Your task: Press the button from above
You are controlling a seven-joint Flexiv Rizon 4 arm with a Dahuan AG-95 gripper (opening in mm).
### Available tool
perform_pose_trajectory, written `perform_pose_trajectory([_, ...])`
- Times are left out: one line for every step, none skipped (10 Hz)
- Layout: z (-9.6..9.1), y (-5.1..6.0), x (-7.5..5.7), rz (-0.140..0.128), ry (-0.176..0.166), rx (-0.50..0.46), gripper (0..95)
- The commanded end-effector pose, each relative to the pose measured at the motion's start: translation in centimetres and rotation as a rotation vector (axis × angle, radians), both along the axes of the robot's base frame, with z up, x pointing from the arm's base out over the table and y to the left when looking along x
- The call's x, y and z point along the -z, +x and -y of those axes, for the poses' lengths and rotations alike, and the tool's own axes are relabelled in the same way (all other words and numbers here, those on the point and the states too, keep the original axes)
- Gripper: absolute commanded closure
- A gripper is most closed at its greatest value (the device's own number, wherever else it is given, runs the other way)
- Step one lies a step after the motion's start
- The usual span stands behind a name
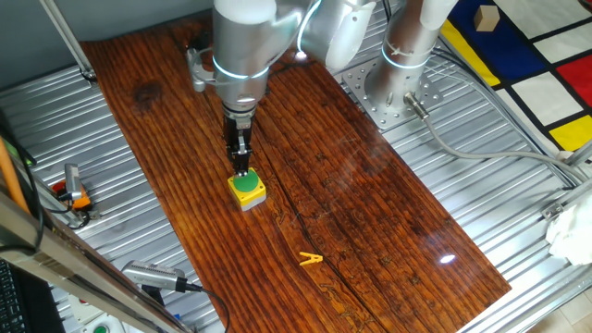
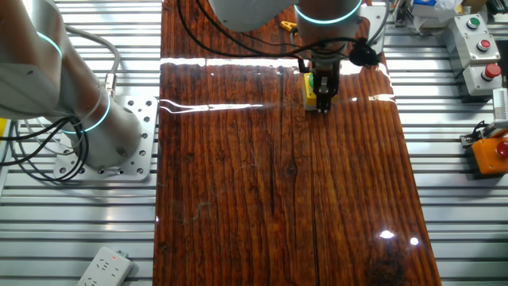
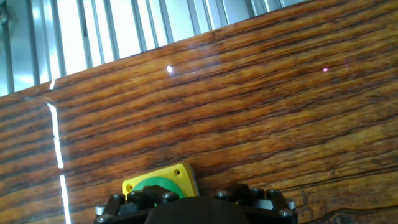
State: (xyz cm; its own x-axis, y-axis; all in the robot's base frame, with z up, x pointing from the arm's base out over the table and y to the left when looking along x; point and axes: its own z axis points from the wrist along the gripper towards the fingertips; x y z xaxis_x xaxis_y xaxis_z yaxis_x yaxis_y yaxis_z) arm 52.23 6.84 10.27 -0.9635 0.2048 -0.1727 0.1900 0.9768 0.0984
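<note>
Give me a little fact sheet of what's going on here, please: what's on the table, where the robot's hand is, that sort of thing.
surface: dark wooden board on a ribbed metal table
button: green dome in a yellow box, standing on the board
gripper: pointing straight down, its tip above the yellow box
contact: tip on the dome or clear of it, pressed or not, cannot tell
fingers: open or shut, cannot tell
other item: yellow clothespin, lying apart from the box, nearer the board's edge
</note>
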Motion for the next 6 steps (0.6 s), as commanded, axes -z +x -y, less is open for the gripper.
perform_pose_trajectory([0.02, -0.11, -0.22, -0.007, 0.001, -0.001, 19.0])
perform_pose_trajectory([0.0, -0.09, -0.13, -0.006, 0.001, 0.0, 19.0])
perform_pose_trajectory([-0.01, -0.09, -0.08, -0.006, 0.001, 0.004, 19.0])
perform_pose_trajectory([-0.02, -0.09, -0.04, -0.005, 0.002, 0.007, 19.0])
perform_pose_trajectory([-0.02, -0.09, -0.01, -0.004, 0.002, 0.008, 19.0])
perform_pose_trajectory([-0.03, -0.08, 0.01, -0.002, 0.002, 0.007, 19.0])
